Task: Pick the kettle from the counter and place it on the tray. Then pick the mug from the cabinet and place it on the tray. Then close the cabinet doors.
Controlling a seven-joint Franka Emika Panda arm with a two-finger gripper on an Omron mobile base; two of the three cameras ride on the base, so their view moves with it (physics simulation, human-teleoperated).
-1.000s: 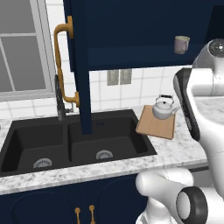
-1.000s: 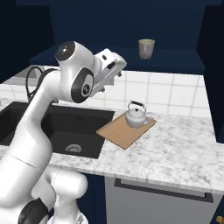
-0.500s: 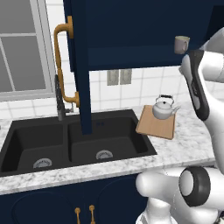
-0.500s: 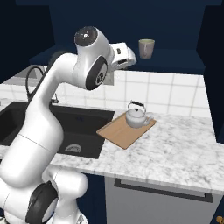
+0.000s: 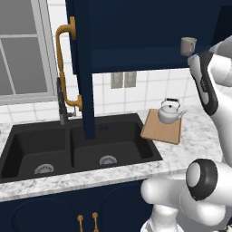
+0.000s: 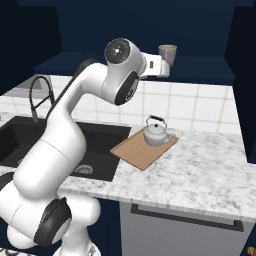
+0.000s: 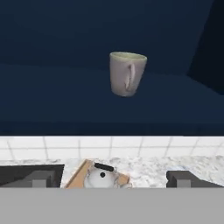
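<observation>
Since a second ago my hand (image 6: 162, 66), already near shelf height, has edged a little higher and closer to the mug, now pointing at the mug; the kettle and tray have not shifted.

Going left to right in the left base view: the window, then the open cabinet door (image 5: 80, 68) with its long curved brass handle (image 5: 64, 68), hanging in front of the black double sink (image 5: 77, 147). Right of the sink, the tray (image 5: 159, 132) lies on the speckled surface (image 5: 90, 179) with the kettle (image 5: 169, 111) standing upright on its far end (its dark handle arches over the lid). Above and further right, the mug (image 5: 187, 45) sits upright on the dark shelf inside the cabinet (image 5: 149, 31).

In the hand view the mug (image 7: 127, 73) stands straight ahead of me on the shelf, handle turned toward the camera, well apart from my fingertips (image 7: 183, 178). My hand is spread fully wide and holds nothing. Below the shelf edge I see the white tiles, and the kettle (image 7: 101, 176) on the tray (image 7: 78, 174).
</observation>
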